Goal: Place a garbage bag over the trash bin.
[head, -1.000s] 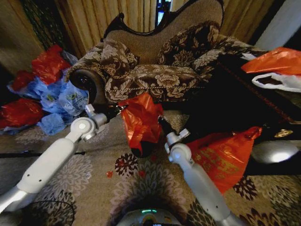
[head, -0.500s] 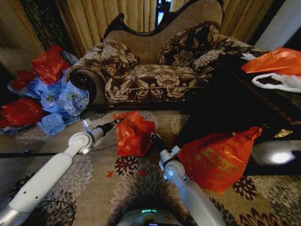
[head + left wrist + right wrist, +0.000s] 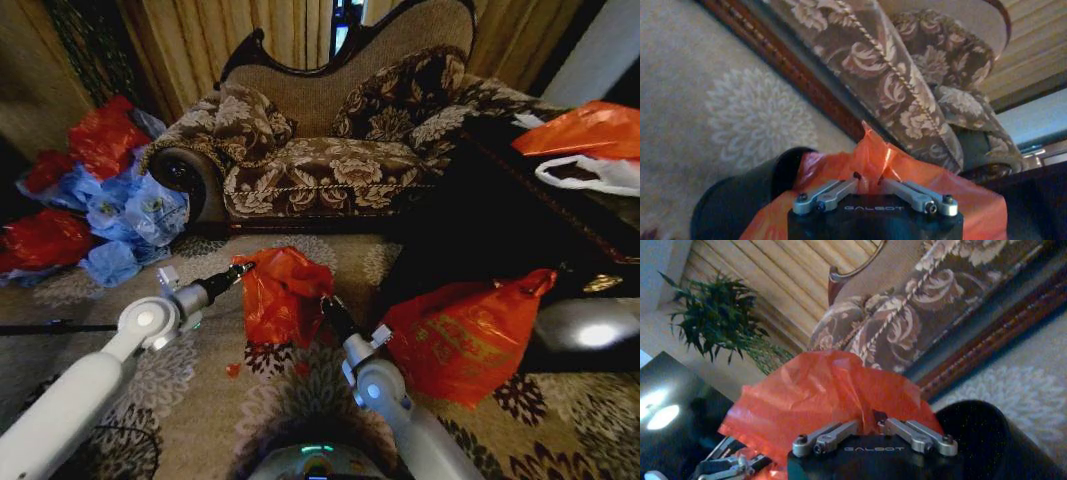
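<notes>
On the patterned carpet (image 3: 300, 400) in front of the floral sofa (image 3: 320, 160), the garbage bag (image 3: 282, 296) hangs between the two arms, gathered into a crumpled red mass. From the head camera the left tool (image 3: 240, 268) meets the bag's upper left edge and the right tool (image 3: 325, 303) meets its right side, but the bag covers whatever sits beneath it, and the fingertips are too small there to read.

The wrist cameras fill that in. In the left wrist view the left tool (image 3: 870, 179) has its two fingers drawn together on a raised fold of the garbage bag (image 3: 907, 172), and the trash bin (image 3: 740, 200) shows as a dark round body just beside and below the plastic, with the bag draped over part of its rim. In the right wrist view the right tool (image 3: 870, 419) is likewise pinched narrow on a pleat of the garbage bag (image 3: 820, 390), and the trash bin (image 3: 987, 435) sits close by on the carpet, its top seemingly still partly uncovered on that side, though the dark rim is hard to trace.

To the right in the head view lies a larger orange-red bag (image 3: 455, 335) with yellowish print; at far left, red and blue bags (image 3: 95, 200) are piled by the sofa's arm.
</notes>
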{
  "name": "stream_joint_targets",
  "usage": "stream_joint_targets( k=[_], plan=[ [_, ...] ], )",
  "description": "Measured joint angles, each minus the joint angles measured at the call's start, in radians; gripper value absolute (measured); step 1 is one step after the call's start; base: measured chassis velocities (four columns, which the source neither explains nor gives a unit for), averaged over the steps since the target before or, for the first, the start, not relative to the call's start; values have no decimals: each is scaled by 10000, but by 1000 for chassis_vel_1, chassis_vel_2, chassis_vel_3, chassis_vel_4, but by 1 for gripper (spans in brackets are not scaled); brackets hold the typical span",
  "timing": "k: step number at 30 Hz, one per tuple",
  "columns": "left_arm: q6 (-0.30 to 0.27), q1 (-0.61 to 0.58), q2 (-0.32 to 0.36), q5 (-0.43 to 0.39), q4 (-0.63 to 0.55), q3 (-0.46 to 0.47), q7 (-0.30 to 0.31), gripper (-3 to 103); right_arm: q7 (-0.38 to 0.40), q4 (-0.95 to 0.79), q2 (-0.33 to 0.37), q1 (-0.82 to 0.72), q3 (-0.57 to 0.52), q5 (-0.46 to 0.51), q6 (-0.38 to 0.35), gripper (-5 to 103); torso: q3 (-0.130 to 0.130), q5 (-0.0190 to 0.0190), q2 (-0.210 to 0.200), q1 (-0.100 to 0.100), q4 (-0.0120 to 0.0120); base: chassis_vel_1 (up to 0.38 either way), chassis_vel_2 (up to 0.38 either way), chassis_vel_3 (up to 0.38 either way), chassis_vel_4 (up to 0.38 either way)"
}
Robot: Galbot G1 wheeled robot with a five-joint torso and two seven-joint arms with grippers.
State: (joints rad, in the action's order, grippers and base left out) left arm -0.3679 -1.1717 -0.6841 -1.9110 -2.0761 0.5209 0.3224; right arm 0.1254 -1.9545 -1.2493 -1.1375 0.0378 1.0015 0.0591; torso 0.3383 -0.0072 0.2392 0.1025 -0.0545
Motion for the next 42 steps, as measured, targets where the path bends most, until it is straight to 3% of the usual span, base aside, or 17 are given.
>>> stream_joint_targets(
  k=[8,14,17,21,34,42],
  plan=[
    [-28,-284,-254,120,-58,29,145,0,-3,298,-6,-132,16,11,-4,0,0,1,0,0,0,0,0,0,0],
    [93,1477,-622,232,643,-1165,448,0,157,702,75,720,52,229,-43,0,2,0,0,2,-2,0,0,0,0],
    [133,2978,-1017,265,1508,-1964,587,0,217,1228,118,1423,63,396,-57,0,3,2,0,4,-4,0,0,0,0],
    [124,3929,-1354,391,2324,-2365,605,0,220,1706,68,1960,20,504,-58,0,3,2,0,4,-2,0,0,0,0],
    [286,5184,-2552,955,4133,-2898,280,0,-319,3931,-823,4464,-20,425,38,0,3,1,-1,3,0,0,0,0,0],
    [435,6094,-3128,1294,5241,-3469,74,0,-774,4883,-1290,5088,-247,337,132,0,2,1,-1,2,-2,0,0,0,0]
  ],
)
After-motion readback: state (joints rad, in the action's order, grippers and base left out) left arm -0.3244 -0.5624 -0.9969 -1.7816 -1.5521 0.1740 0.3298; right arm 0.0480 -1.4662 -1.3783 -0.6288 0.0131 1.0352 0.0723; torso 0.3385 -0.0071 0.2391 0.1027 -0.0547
